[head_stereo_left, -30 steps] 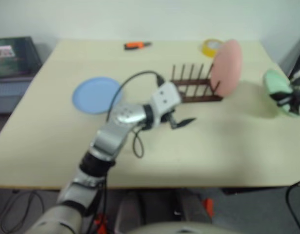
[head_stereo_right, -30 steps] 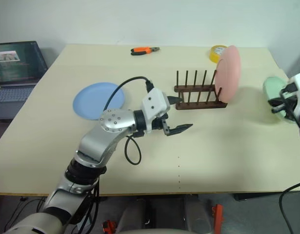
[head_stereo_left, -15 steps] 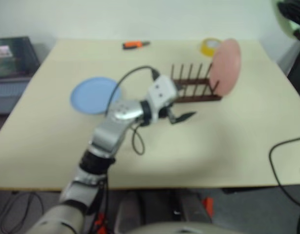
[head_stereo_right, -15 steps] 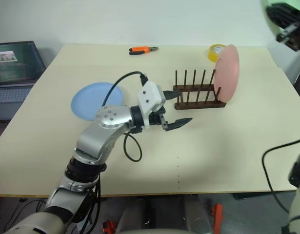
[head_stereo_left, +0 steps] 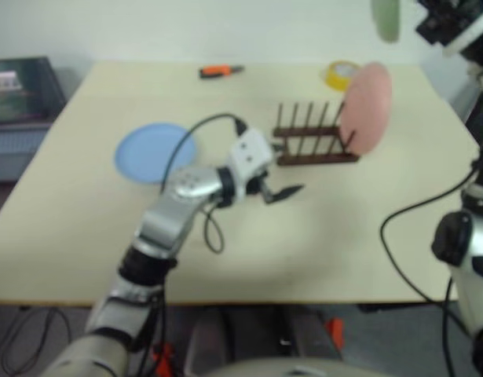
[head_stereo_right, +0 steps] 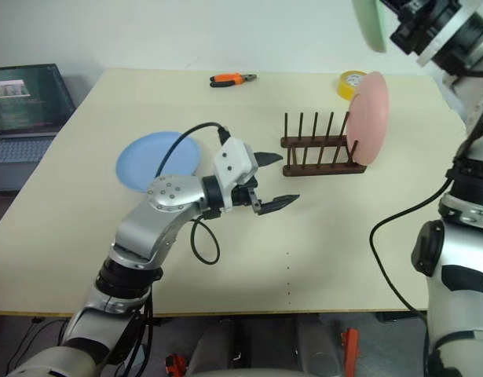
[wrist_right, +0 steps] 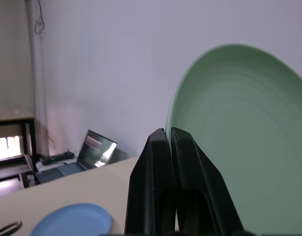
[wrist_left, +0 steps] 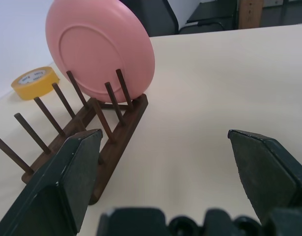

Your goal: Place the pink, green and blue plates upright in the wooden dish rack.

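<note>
Ideally, right gripper (wrist_right: 171,142), clamped on green plate (wrist_right: 239,142), lowers it edge-on between free rack (head_stereo_right: 320,149) pegs beside pink plate (head_stereo_right: 368,118); left gripper (head_stereo_right: 268,181) jaws apart.

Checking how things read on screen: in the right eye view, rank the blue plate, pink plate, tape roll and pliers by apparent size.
1. blue plate
2. pink plate, seen near edge-on, so unsure
3. pliers
4. tape roll, much like the pliers
</note>
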